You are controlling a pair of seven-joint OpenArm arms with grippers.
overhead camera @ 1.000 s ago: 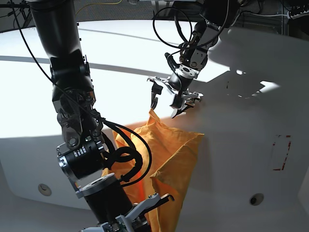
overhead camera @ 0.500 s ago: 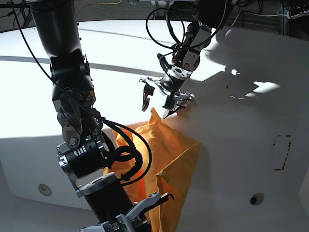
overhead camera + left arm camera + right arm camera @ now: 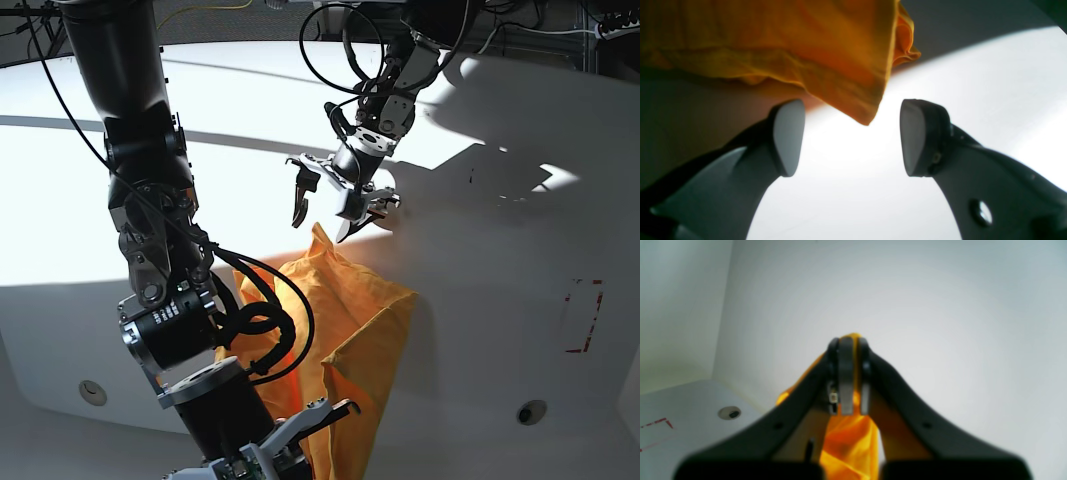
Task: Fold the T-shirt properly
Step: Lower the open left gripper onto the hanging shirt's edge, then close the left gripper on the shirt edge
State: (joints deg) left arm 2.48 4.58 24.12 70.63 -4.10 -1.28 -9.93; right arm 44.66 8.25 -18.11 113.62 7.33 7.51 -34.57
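Note:
The orange-yellow T-shirt [image 3: 360, 320] hangs from my right gripper above the white table, with a pointed corner sticking out at its far end. My left gripper [image 3: 320, 225] hangs open just above that corner. In the left wrist view the T-shirt [image 3: 806, 43] tapers to a tip that sits level with the gap of the left gripper [image 3: 853, 136], touching neither pad. My right gripper [image 3: 846, 343] is shut on a fold of the T-shirt [image 3: 850, 443]. In the base view the right gripper [image 3: 335, 410] is at the near edge, partly out of view.
Red tape marks [image 3: 583, 315] lie on the table at the right, with a round hole [image 3: 531, 411] near them and another round hole [image 3: 92, 391] at the front left. The right arm's dark body and cables [image 3: 170, 300] fill the left foreground. Bright sunlight covers the table's far left.
My left gripper has moved left and slightly back, still open, and now hangs over the shirt's pointed corner. The right arm and its hold have not changed.

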